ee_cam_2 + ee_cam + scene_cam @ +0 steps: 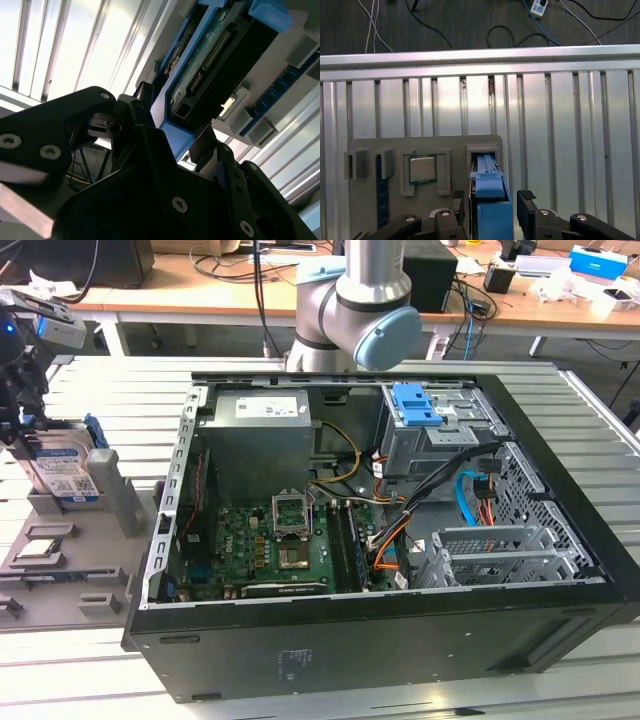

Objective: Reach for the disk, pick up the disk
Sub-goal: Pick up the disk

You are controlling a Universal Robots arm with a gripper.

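Black gripper (20, 420) hangs at the exterior view's far left, low over the disk (66, 468). The disk stands on edge in a slot of the grey holder (122, 502) on the ribbed metal table (100, 390). In the first wrist view the fingers (527, 209) are spread to either side of the disk's blue rail, with a thin gap on one side and nothing clamped. A processor chip (422, 168) lies in a recess beside that slot. Toward the exterior view's right sits the open computer case (400, 640), with the arm (350, 295) behind it.
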